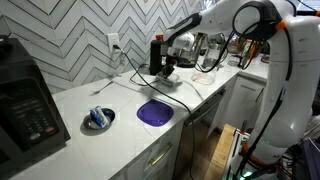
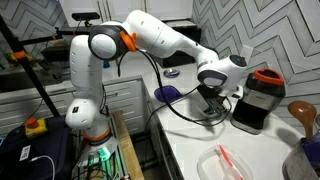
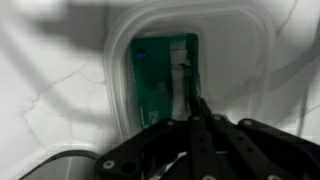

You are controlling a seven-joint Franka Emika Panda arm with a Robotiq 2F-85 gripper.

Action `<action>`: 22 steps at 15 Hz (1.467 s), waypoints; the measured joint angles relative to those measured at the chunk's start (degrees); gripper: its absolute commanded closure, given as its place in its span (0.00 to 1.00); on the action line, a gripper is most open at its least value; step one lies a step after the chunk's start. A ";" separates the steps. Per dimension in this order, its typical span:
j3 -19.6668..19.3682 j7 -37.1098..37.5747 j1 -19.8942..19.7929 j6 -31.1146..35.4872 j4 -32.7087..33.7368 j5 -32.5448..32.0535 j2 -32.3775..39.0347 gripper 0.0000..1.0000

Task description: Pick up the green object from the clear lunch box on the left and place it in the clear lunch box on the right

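In the wrist view a flat green object (image 3: 158, 80) lies low inside a clear lunch box (image 3: 252, 60) on the white marbled counter. My gripper (image 3: 192, 104) reaches down into this box. Its black fingers are drawn together at the green object's right edge and seem to pinch it. In both exterior views the gripper (image 1: 165, 68) (image 2: 210, 100) hangs low over the counter near the wall, and the box beneath it is hardly visible. Another clear lunch box (image 2: 226, 162) with a red item lies near the counter's front.
A purple plate (image 1: 154, 112) and a small bowl with blue contents (image 1: 99, 119) sit on the counter. A black appliance (image 1: 25, 110) stands at one end. A dark jar with a red rim (image 2: 258, 95) and a wooden spoon (image 2: 303, 112) are close to the arm.
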 measured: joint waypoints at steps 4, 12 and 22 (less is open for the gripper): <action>-0.16 -1.02 -1.55 0.00 0.03 2.44 -4.66 1.00; -2.68 -4.06 -1.68 0.03 -1.63 8.28 -16.74 1.00; -10.01 18.87 -3.29 6.78 -15.70 -4.15 -30.82 0.99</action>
